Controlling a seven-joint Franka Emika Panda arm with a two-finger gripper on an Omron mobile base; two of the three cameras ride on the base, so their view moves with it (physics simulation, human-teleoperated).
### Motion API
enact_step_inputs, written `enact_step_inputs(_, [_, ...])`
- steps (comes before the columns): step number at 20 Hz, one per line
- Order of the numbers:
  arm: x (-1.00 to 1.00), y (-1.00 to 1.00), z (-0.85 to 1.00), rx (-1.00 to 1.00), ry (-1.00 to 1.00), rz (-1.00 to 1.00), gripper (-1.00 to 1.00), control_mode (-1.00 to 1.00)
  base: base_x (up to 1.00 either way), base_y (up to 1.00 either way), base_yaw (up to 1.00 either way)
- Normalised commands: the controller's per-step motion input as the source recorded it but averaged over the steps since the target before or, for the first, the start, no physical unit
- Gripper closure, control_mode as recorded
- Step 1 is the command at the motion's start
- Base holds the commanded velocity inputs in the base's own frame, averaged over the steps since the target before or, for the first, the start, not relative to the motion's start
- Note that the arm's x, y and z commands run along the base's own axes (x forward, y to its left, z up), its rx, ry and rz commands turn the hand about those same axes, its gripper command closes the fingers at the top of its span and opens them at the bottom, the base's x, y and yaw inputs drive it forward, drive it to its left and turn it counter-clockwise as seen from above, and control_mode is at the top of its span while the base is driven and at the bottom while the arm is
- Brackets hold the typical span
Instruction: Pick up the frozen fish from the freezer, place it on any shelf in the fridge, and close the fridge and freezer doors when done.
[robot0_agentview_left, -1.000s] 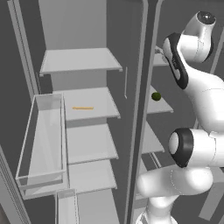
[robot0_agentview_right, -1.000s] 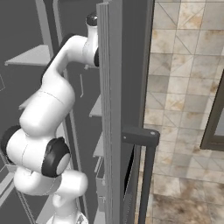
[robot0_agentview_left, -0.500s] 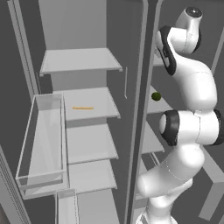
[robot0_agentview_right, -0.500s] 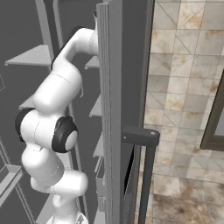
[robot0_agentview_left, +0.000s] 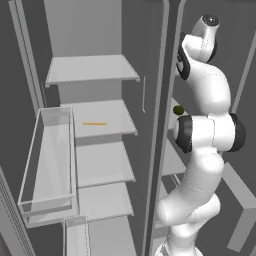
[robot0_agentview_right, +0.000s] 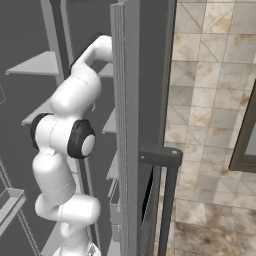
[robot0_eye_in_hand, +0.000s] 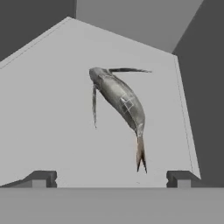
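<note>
Frozen fish (robot0_eye_in_hand: 120, 103) on shelf (robot0_eye_in_hand: 48, 113) — untouched | jaws spread wide, empty

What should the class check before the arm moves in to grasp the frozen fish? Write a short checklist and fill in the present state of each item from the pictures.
1. Frozen fish in sight of the hand camera, lying on a pale freezer shelf: ok.
2. Jaws of the gripper open, tips set wide apart: ok.
3. Fish between the two tips: not ok; it lies ahead of them, untouched.
4. Shelf around the fish free of other items: ok.
5. Fridge shelves reachable, door open: ok; a thin orange sliver lies on one.
6. Freezer door open: ok.
</note>
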Motion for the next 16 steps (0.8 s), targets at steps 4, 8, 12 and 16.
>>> enact_step_inputs(4, [0.59, 0.0, -0.04, 0.03, 0.0, 0.01, -1.0, -1.0, 0.0, 0.0, 0.0])
enact_step_inputs(8, [0.54, 0.0, 0.0, 0.03, 0.0, 0.02, -1.0, -1.0, 0.0, 0.0, 0.0])
enact_step_inputs(12, [0.48, 0.0, 0.0, 0.0, 0.0, 0.0, -1.0, -1.0, 0.0, 0.0, 0.0])
enact_step_inputs(16, [0.43, 0.0, -0.01, 0.0, 0.0, 0.01, -1.0, -1.0, 0.0, 0.0, 0.0])
